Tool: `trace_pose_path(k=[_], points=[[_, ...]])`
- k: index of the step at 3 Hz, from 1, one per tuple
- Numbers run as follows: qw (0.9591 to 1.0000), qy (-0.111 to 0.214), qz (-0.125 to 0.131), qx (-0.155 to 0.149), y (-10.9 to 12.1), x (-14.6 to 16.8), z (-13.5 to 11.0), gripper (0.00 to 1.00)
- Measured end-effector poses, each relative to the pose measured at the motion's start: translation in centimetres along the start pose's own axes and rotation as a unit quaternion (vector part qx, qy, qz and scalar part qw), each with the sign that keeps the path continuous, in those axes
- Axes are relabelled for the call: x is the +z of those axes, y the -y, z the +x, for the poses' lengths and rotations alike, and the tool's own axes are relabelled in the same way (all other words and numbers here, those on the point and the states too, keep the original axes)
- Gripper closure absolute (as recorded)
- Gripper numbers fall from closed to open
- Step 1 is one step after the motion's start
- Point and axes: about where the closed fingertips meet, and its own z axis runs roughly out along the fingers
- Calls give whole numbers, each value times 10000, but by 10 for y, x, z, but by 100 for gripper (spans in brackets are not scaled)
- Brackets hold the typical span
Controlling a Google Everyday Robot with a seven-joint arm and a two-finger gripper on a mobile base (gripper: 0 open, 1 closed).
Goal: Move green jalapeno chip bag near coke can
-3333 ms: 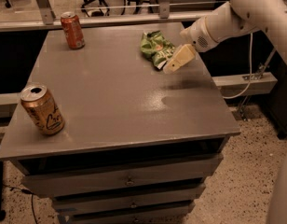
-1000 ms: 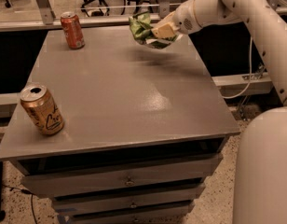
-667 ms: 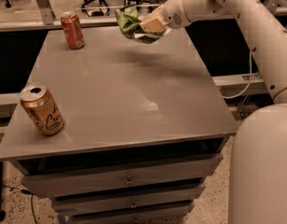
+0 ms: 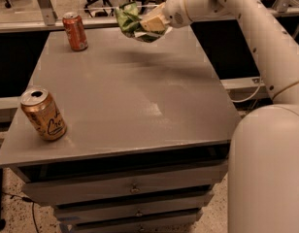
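The gripper (image 4: 152, 23) hangs above the far edge of the worktop (image 4: 140, 96), its fingers pinching the green jalapeno chip bag (image 4: 127, 17) clear of the surface. The coke can (image 4: 74, 31) stands upright near the far left corner, apart from the bag, with open worktop between them. A golden-tan can (image 4: 43, 113) stands by the near left edge.

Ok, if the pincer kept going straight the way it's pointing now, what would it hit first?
Probably the coke can. The pincer, shut on the green jalapeno chip bag, points left toward it above the far end of the table, but its height is unclear, so it might pass over.
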Motion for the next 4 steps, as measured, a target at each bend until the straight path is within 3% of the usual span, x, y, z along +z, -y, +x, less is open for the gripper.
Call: trace_pose_path(k=[2, 4], points=[[9999, 147, -4, -61, 25, 56, -10, 100], [9997, -142, 73, 166, 31, 99, -16, 100]])
